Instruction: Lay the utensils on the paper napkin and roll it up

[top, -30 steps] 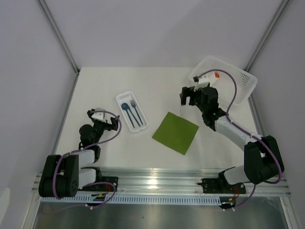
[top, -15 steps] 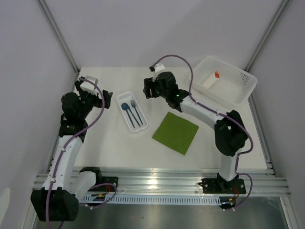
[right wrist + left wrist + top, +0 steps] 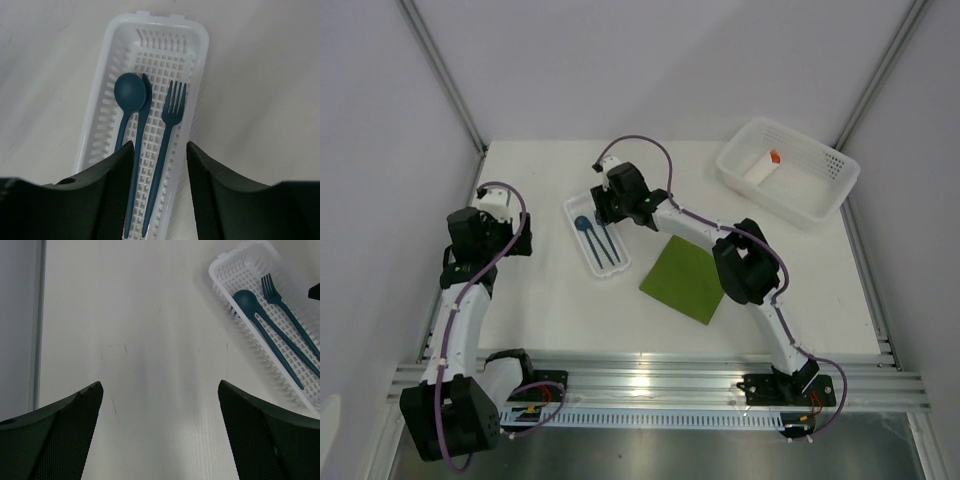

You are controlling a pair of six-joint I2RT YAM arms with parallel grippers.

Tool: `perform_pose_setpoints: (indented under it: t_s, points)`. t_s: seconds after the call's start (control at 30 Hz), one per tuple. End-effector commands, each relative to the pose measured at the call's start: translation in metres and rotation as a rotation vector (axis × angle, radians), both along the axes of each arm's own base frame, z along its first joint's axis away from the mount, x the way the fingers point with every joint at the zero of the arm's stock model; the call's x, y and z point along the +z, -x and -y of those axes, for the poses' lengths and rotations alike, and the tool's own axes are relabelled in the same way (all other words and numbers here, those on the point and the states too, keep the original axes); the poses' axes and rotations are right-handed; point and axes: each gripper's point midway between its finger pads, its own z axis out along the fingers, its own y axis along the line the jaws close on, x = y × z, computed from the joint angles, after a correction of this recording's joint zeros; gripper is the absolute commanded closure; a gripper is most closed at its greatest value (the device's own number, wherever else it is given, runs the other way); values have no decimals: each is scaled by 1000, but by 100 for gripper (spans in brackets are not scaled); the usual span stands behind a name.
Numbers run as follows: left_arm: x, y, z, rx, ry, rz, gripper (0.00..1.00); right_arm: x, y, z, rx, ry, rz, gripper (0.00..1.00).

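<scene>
A dark blue spoon and fork lie side by side in the narrow white ribbed tray. A third slim blue piece lies partly under the spoon. My right gripper hovers over the tray's far part, partly open. The fork's handle shows between its fingers, untouched. From above, the right gripper is at the tray's far end. The olive-green paper napkin lies flat to the tray's right. My left gripper is wide open over bare table, left of the tray.
A white perforated basket stands at the back right, holding a white piece with an orange tip. The table's left edge and the wall are close to the left gripper.
The right arm swung from the basket across to the utensil tray, and its jaws narrowed. The left arm rose from its folded pose and now faces the tray.
</scene>
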Motion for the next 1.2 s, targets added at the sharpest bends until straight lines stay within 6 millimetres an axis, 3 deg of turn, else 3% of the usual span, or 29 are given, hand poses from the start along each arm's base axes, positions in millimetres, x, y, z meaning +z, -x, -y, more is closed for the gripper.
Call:
perform_pose_setpoints:
  t_s: [0.0, 0.17, 0.37, 0.57, 0.73, 1.17]
  points:
    - [3, 2, -7, 19, -17, 14, 1, 3, -8, -9, 1, 3, 19, 51]
    - [-3, -1, -4, 6, -1, -3, 1, -18, 1, -12, 23, 60, -1, 61]
    - [-11, 0, -4, 2, 1, -17, 1, -21, 10, -16, 16, 148, 69, 64]
    - [-8, 0, -3, -2, -6, -5, 0, -44, 11, -11, -4, 205, 51, 69]
    - [-12, -1, -3, -4, -4, -17, 1, -44, 12, -13, -10, 238, 89, 69]
    - [-16, -2, -4, -5, -4, -32, 0, -84, 12, -5, -43, 306, 23, 67]
